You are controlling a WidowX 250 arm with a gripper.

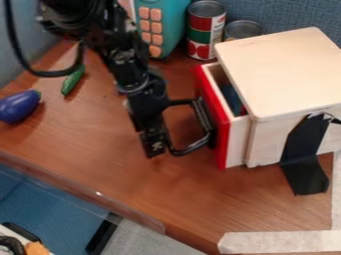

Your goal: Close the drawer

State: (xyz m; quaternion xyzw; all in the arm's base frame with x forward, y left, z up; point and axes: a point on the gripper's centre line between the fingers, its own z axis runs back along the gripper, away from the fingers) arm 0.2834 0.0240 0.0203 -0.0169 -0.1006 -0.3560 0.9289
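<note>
With the gripper down beside the black handle, cannot tell whether open or closed. Press the red front squarely and slowly toward the wooden box (pushed off-centre, could well jam). As for the drawer, sits partly out of the box's left side in the view, with pale wooden walls, something dark blue inside.

On the brown surface, I see a teal box with peach buttons. In view, just right of the teal box stands a can with a red and green label; farther right, a shorter can. Left of the box and nearer the camera lie a green cucumber and, nearer still, a purple eggplant. Behind it rises a blue fabric panel.
</note>
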